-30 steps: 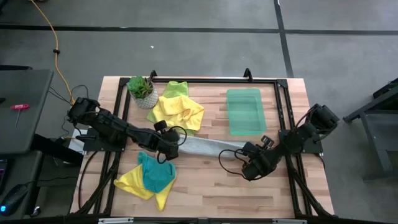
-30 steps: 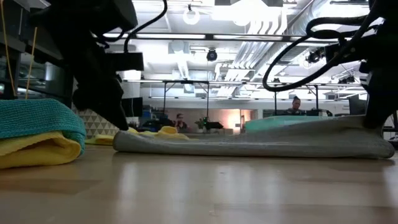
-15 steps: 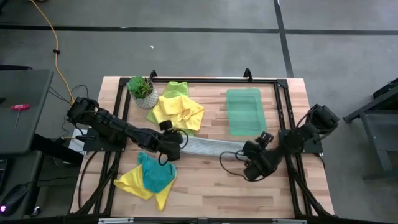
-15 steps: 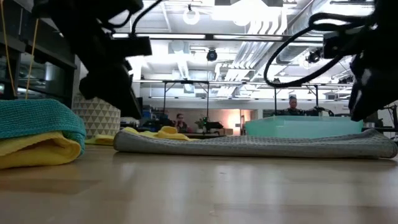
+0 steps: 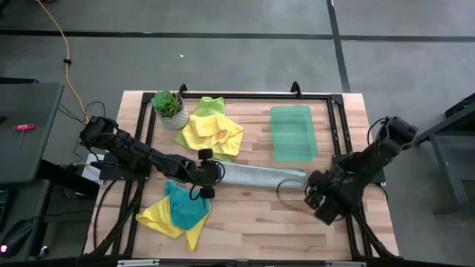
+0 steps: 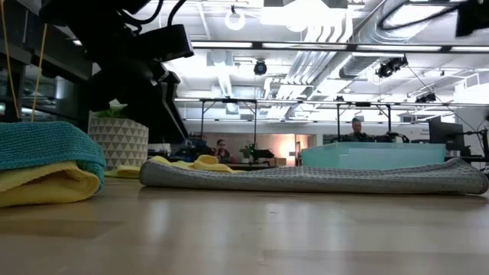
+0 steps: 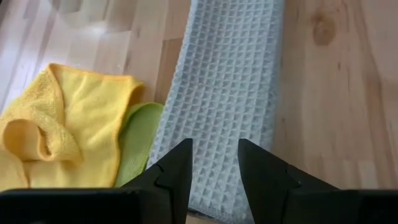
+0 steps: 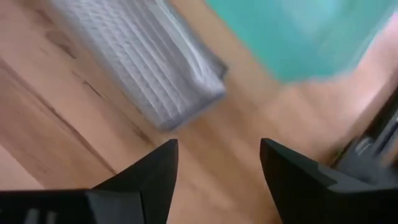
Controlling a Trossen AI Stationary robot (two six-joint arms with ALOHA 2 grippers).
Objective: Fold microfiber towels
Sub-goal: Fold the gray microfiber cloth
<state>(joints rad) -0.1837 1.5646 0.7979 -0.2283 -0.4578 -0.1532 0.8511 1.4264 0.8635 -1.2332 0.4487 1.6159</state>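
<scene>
A grey waffle-weave towel point(image 5: 260, 176), folded into a long narrow strip, lies flat on the wooden table point(image 5: 245, 222); it also shows in the low view point(image 6: 306, 177). My left gripper point(image 7: 214, 168) hovers open just above the strip's left end point(image 5: 226, 170), touching nothing. My right gripper point(image 8: 217, 168) stands open, off the strip's right end point(image 8: 155, 68), toward the table's near right. A yellow towel point(image 5: 215, 132) lies on a lime one point(image 5: 210, 106) at the far side. A teal towel point(image 5: 185, 210) lies on another yellow one point(image 5: 159, 219) at the near left.
A translucent green tray point(image 5: 292, 132) sits at the far right of the table. A potted plant point(image 5: 169, 107) stands at the far left. The black frame rails point(image 5: 338, 133) run along the table's edges. Bare wood lies between the strip and the near edge.
Both grippers have let go of the grey strip's ends and lifted off it. My right gripper has pulled back toward the table's near right edge. My left gripper has risen just above the left end. The strip has settled flat, its right end lower than before.
</scene>
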